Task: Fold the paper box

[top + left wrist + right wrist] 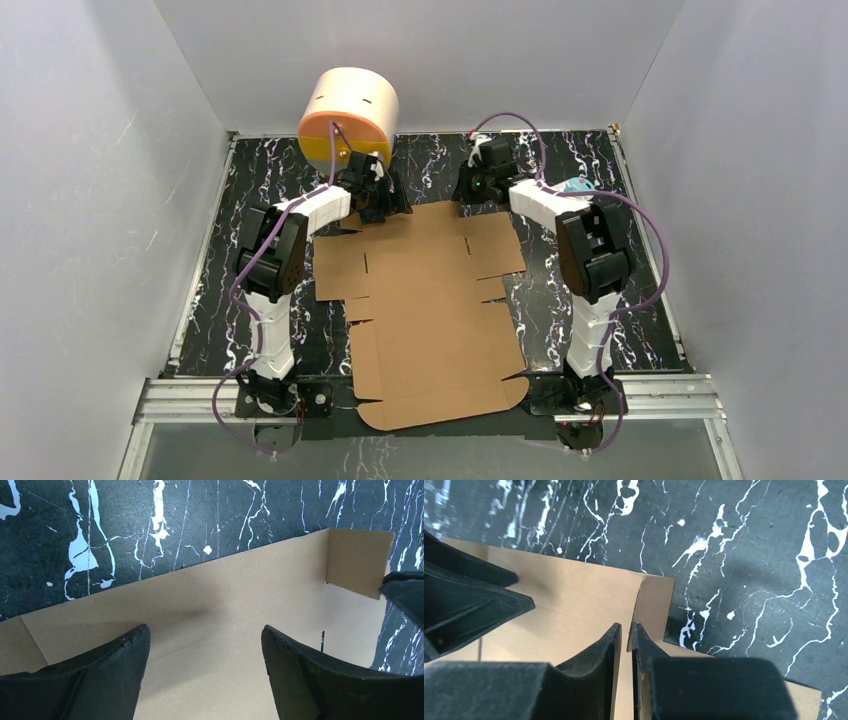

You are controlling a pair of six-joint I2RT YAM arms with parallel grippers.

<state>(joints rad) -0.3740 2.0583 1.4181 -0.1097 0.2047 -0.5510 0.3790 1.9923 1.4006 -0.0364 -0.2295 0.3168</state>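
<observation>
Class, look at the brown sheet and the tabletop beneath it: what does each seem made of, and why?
The paper box: matte brown cardboard, judging by its cut slots and fold creases. The table: black with white veins, marble or a printed imitation; unclear which.

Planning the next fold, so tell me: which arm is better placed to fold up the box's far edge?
Right, probably. The right gripper has its jaws closed on the raised corner tab at the far edge of the paper box. The left gripper hangs open above that edge, gripping nothing.
</observation>
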